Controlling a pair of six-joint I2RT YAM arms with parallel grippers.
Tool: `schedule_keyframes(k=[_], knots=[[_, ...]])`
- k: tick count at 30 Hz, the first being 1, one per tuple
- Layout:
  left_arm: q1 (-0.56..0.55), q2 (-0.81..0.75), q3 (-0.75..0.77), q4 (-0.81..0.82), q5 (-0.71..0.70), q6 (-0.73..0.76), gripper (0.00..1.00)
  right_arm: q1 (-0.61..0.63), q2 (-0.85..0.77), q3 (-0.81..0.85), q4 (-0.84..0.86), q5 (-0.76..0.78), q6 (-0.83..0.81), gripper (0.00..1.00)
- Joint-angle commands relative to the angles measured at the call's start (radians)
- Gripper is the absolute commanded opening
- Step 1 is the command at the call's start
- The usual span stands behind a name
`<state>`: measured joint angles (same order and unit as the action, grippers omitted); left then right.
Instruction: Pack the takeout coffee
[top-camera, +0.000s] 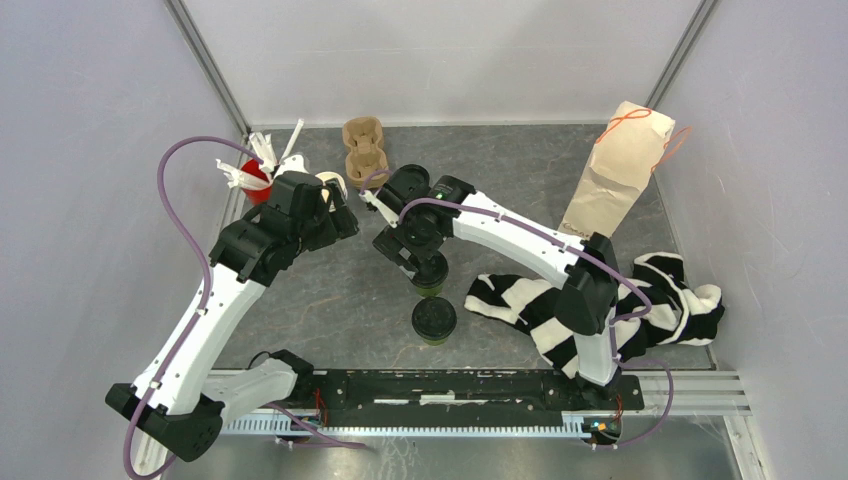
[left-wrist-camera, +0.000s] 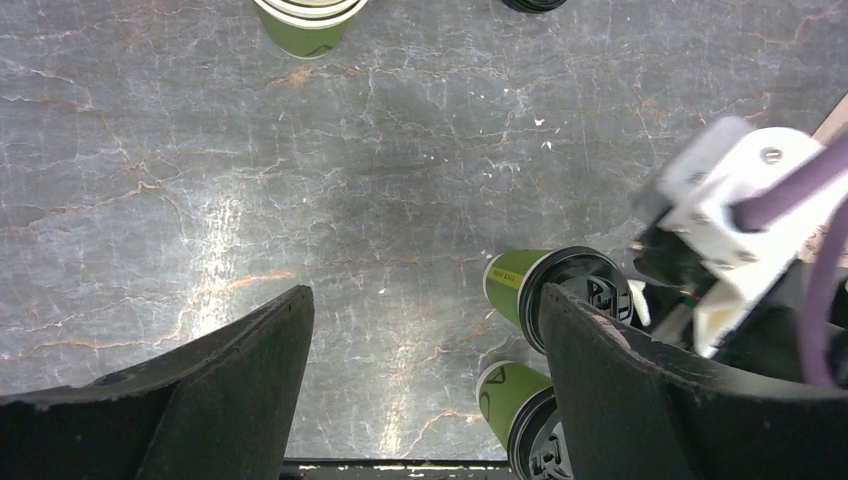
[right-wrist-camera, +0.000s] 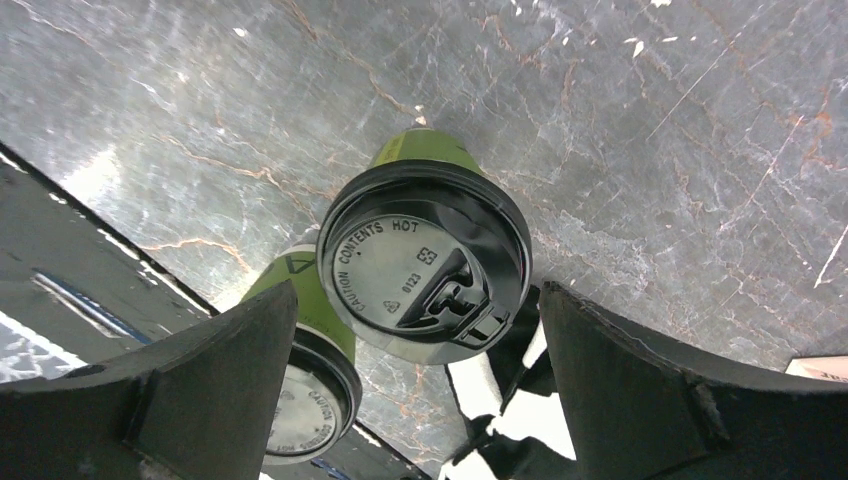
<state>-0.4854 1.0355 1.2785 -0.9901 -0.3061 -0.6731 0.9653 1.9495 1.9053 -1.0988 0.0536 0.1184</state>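
Note:
Two takeout coffee cups, green with black lids, stand upright mid-table. The farther cup (top-camera: 432, 274) (right-wrist-camera: 425, 268) sits just under my right gripper (top-camera: 413, 256) (right-wrist-camera: 418, 291). That gripper is open, its fingers wide on either side of the lid without touching it. The nearer cup (top-camera: 434, 320) (right-wrist-camera: 300, 385) stands free by the front rail. My left gripper (top-camera: 338, 217) (left-wrist-camera: 425, 300) is open over bare table with nothing between its fingers. In the left wrist view both cups (left-wrist-camera: 520, 282) (left-wrist-camera: 508, 392) show to the right, beside its right finger.
A brown pulp carrier (top-camera: 364, 148) lies at the back. A red cup with white straws (top-camera: 255, 180) stands back left, with an open green cup (left-wrist-camera: 308, 22) near it. A paper bag (top-camera: 620, 170) leans back right. A striped cloth (top-camera: 610, 300) lies on the right.

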Motion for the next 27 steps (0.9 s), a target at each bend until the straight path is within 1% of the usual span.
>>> schedule_keyframes(k=[1,3,5,7,9,10,12,14,16,18,21,25,27], knots=[[0.005,-0.015,0.04,0.012,0.065,0.031,0.91,-0.064,-0.189,-0.087,0.016,-0.099,0.048,0.98],[0.005,-0.011,0.02,0.053,0.16,0.047,0.9,-0.14,-0.317,-0.273,0.15,-0.239,0.059,0.98],[0.007,0.009,-0.011,0.1,0.285,0.051,0.9,-0.24,-0.431,-0.493,0.308,-0.422,0.085,0.96],[0.009,0.057,-0.049,0.146,0.464,0.046,0.87,-0.32,-0.481,-0.631,0.458,-0.624,0.113,0.93],[0.01,0.131,-0.091,0.189,0.626,0.031,0.81,-0.379,-0.516,-0.746,0.609,-0.729,0.167,0.92],[0.011,0.155,-0.119,0.215,0.685,0.027,0.79,-0.408,-0.529,-0.792,0.684,-0.778,0.198,0.92],[0.014,0.191,-0.163,0.261,0.745,0.025,0.78,-0.452,-0.537,-0.887,0.854,-0.866,0.279,0.89],[0.019,0.223,-0.196,0.316,0.81,0.03,0.76,-0.48,-0.531,-0.957,1.009,-0.921,0.367,0.87],[0.024,0.249,-0.215,0.346,0.822,0.028,0.73,-0.485,-0.503,-0.991,1.114,-0.958,0.422,0.83],[0.033,0.266,-0.228,0.362,0.799,0.02,0.72,-0.484,-0.471,-1.0,1.162,-0.969,0.439,0.82],[0.057,0.291,-0.237,0.369,0.788,0.009,0.69,-0.486,-0.421,-0.973,1.157,-0.969,0.423,0.81],[0.067,0.317,-0.27,0.445,0.858,-0.014,0.68,-0.488,-0.373,-0.939,1.139,-0.95,0.411,0.78],[0.069,0.345,-0.266,0.435,0.87,0.001,0.66,-0.491,-0.348,-0.925,1.137,-0.938,0.407,0.75]])
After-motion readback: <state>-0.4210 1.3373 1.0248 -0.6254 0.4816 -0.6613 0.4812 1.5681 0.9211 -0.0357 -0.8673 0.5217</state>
